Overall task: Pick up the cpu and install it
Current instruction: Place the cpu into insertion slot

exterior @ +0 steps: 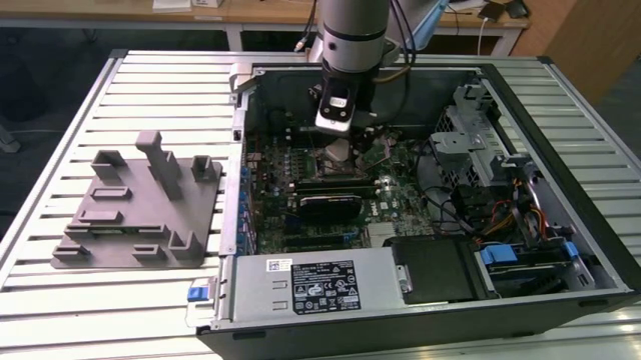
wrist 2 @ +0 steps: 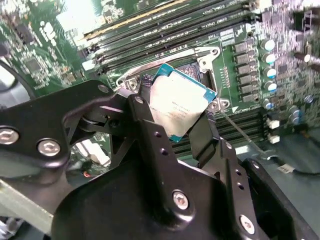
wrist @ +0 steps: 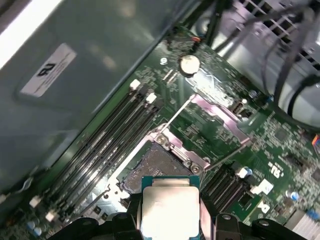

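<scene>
**rigwatcher:** So where's the cpu [wrist 2: 180, 107] at right now? In yet?

**benchguy:** Nope, not seated. The pickup part looks done though. The gripper [wrist 2: 176, 116] is clamped on it, a black finger on each of two opposite edges, closed just to the chip's width. You can see one of the fingers [wrist 2: 150, 125] hugging the side. The shiny top faces up, and in the second wrist view it looks tilted a bit rather than flat.

**rigwatcher:** Over the socket at least?

**benchguy:** Yeah, right above it. In the first wrist view the chip hangs at one edge of the socket [wrist: 152, 167], and the dark contact area past it is bare, so nothing has dropped in. Can't tell if a corner is touching the frame. The metal cover plate [wrist: 215, 112] lies flipped open just beside the socket, with a thin lever [wrist: 175, 117] near it.

**rigwatcher:** Wider scene?

**benchguy:** In the exterior view the arm reaches down into the open computer case [exterior: 236, 105], over the motherboard [exterior: 401, 199]. The grey fixture plate [exterior: 130, 217] sits on the table [exterior: 150, 82] at the exterior view's left, well apart from the gripper.

My read: grabbed and carried over, yes. Lying flat in the socket with the cover shut, not yet.
</scene>
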